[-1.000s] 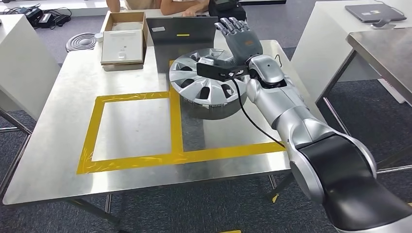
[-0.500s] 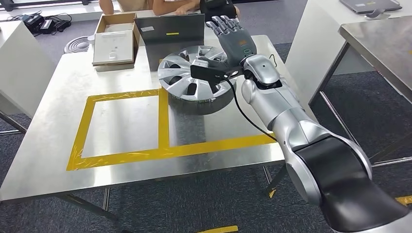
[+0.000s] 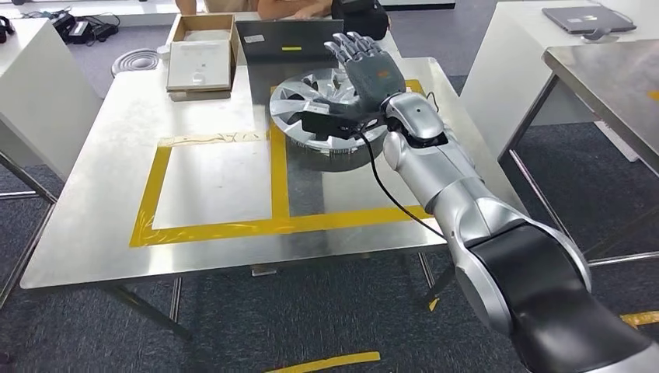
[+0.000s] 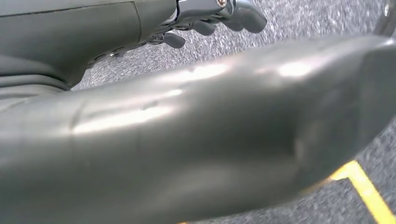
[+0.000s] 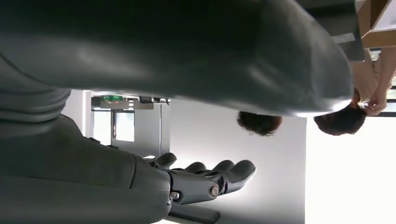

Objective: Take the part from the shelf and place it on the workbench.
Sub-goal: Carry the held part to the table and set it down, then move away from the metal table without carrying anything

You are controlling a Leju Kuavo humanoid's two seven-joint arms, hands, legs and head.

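The part is a silver wheel cover (image 3: 309, 105). It lies flat on the steel workbench (image 3: 210, 183), inside the right one of two yellow-taped squares. My right hand (image 3: 371, 68) is at the cover's far right rim, palm toward it, fingers straight and spread with nothing in them. The right wrist view shows the same fingers (image 5: 212, 179) stretched out and empty. My left hand (image 4: 219, 11) hangs low beside the body over grey carpet, its fingers loosely extended and holding nothing.
A cardboard box (image 3: 200, 53) and a dark upright panel (image 3: 289, 43) stand at the bench's far edge, with people (image 3: 291, 6) just behind them. A white table (image 3: 35, 85) stands to the left and a steel table (image 3: 606, 74) to the right. The left taped square is bare.
The whole picture has shifted, so the camera moved. My right hand keeps its spread pose at the wheel cover's far rim, and the cover stays in the right taped square.
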